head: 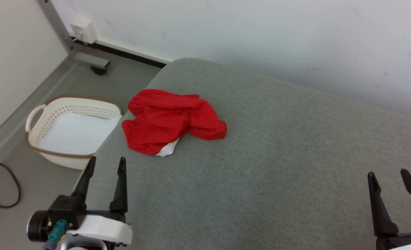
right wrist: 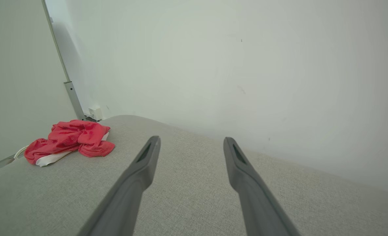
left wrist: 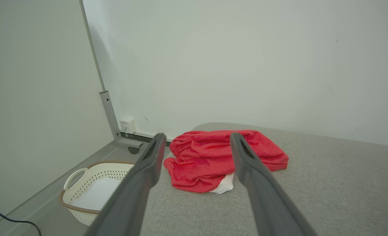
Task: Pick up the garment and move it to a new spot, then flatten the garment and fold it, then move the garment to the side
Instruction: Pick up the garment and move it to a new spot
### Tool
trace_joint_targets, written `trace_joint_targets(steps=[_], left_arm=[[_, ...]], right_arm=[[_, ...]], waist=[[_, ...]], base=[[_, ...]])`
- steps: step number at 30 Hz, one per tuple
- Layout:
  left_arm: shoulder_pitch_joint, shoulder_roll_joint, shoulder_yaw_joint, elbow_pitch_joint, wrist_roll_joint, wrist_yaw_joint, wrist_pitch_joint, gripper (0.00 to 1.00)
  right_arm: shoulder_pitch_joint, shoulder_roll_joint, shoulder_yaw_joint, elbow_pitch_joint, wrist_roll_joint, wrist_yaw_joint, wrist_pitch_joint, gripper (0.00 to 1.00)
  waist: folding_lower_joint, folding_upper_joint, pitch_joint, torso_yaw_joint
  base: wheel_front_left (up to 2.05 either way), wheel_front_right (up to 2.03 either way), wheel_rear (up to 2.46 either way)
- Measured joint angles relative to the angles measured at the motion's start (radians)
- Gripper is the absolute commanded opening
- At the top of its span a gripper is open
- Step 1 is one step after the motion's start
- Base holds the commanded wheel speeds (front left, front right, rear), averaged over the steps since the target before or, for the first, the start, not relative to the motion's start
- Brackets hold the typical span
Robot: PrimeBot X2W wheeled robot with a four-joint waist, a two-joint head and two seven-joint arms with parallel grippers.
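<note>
the grey cushion (head: 278, 156) lies under me. the crumpled red garment (head: 170, 119) sits just ahead of my left gripper (head: 107, 159), which is spread wide and empty; i'd bite a thick fold. my right gripper (head: 387, 172), also parted and empty, is well apart from it.

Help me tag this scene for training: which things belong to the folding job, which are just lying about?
Job: red garment, grey surface, left gripper, right gripper, both with jaws open.
Lying about: white basket, black cable, wall socket.

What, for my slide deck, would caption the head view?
Crumpled garment on grey cushion, with left hand and right hand open before it.
</note>
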Motion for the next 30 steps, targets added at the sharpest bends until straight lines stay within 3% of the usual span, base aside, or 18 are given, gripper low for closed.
trace_joint_targets(steps=[6,12,22,29,30], left_arm=[[-0.033,-0.028,0.028,0.021,0.019,-0.023,0.0,1.0],[-0.205,-0.064,0.052,0.115,0.018,-0.077,0.0,1.0],[-0.52,-0.081,0.038,0.618,-0.017,-0.188,0.008,1.0],[-0.661,-0.074,0.053,0.867,-0.053,-0.219,0.033,1.0],[-0.671,-0.074,0.055,0.881,-0.058,-0.224,0.03,0.79]], right_arm=[[-0.036,0.0,0.001,-0.042,-0.025,0.0,0.027,1.0],[-0.103,-0.036,-0.005,-0.118,-0.054,0.0,0.082,1.0],[-0.18,-0.072,-0.021,-0.156,-0.053,0.0,0.113,1.0],[-0.196,-0.072,-0.031,-0.14,-0.052,0.0,0.095,1.0],[-0.196,-0.071,-0.035,-0.137,-0.052,0.0,0.093,1.0]], waist=[[0.0,0.0,0.057,0.033],[0.0001,0.0,0.171,0.028],[0.0002,0.0,0.387,-0.033],[0.0002,0.0,0.444,-0.099],[0.0001,0.0,0.444,-0.104]], base=[[0.0,0.0,0.0],[0.0,0.0,0.0],[0.0,0.0,0.0],[0.0,0.0,0.0],[0.0,0.0,0.0]])
